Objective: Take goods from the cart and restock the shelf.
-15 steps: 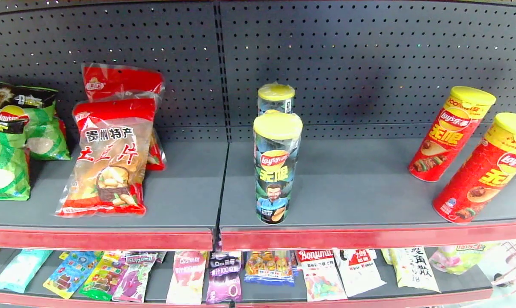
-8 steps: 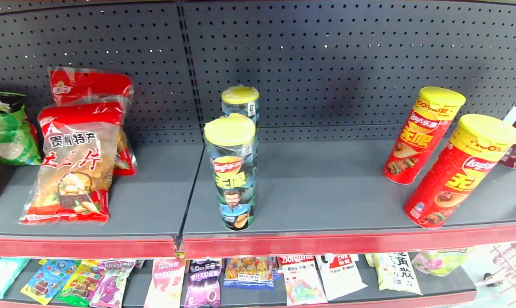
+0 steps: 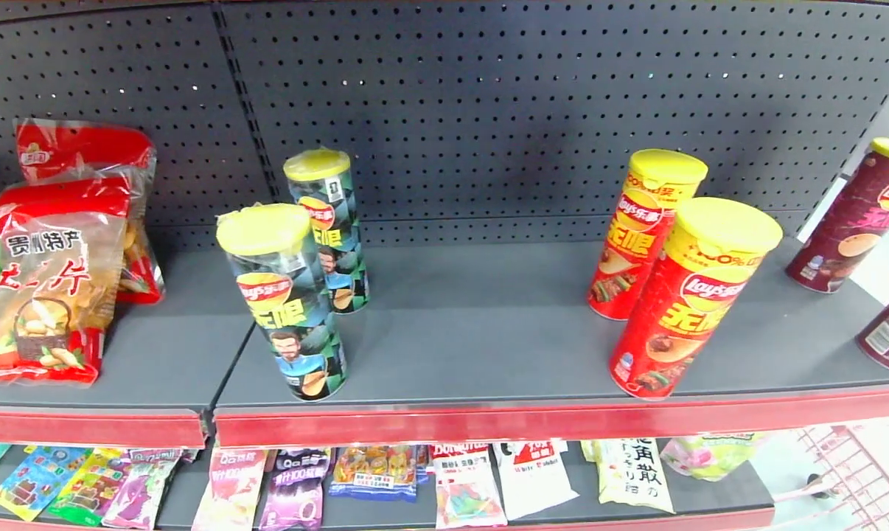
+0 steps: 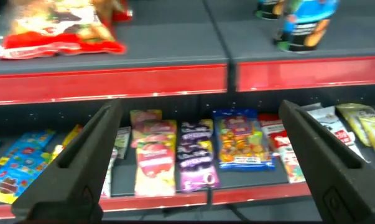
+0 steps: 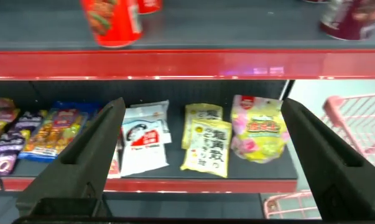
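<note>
On the grey upper shelf (image 3: 489, 332) stand two green-and-blue chip cans (image 3: 290, 302) with yellow lids, one behind the other. Right of them are two red chip cans (image 3: 691, 295), and two maroon cans (image 3: 853, 217) stand at the shelf's right end. My left gripper (image 4: 199, 107) hangs open and empty before the lower shelf's packets (image 4: 193, 155). My right gripper (image 5: 203, 102) is open too, empty, facing the lower shelf farther right. The pink wire cart (image 5: 355, 124) stands to the right of the shelf, low down, also as the cart (image 3: 850, 472) in the head view.
Red bags of potato slices (image 3: 43, 295) lean at the upper shelf's left. Between the green and red cans lies bare shelf. Red edge strips (image 3: 489, 424) front both shelves. Several flat snack packets (image 3: 466, 487) lie on the lower shelf (image 3: 739, 490).
The head camera has moved to the right with me, so the whole picture slid left. The maroon cans and more of the cart came into view. The goods themselves have not moved.
</note>
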